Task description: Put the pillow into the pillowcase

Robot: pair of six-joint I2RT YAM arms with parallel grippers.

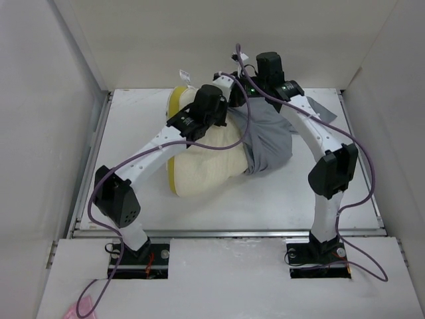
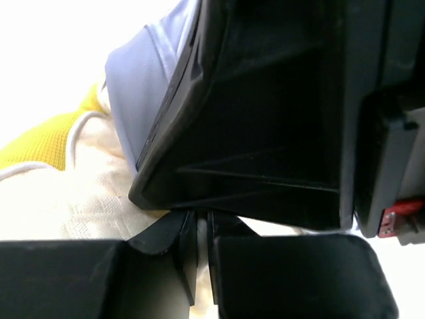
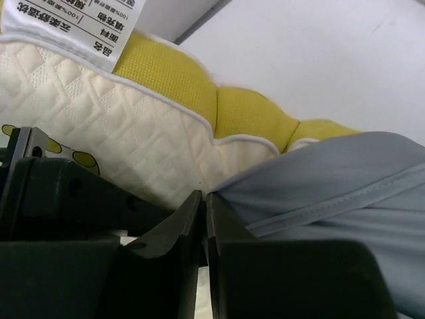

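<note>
The cream pillow [image 1: 199, 166] with its yellow edge lies mid-table, its right end inside the grey pillowcase [image 1: 269, 143]. My left gripper [image 1: 219, 109] and right gripper [image 1: 229, 90] meet at the pillow's far edge, by the pillowcase opening. In the left wrist view the gripper [image 2: 201, 216] is shut with a thin pale strip of cloth between its fingers; the pillow [image 2: 60, 193] and pillowcase [image 2: 133, 80] show behind, and the right gripper's black body blocks much of the view. In the right wrist view the gripper [image 3: 204, 199] is shut on the pillowcase [image 3: 345, 186] hem, against the pillow [image 3: 99, 106].
The white table [image 1: 133, 113] is boxed in by white walls on the left, back and right. A white printed label [image 3: 73, 20] hangs at the pillow's far edge [image 1: 184, 74]. Purple cables [image 1: 362, 193] loop along both arms.
</note>
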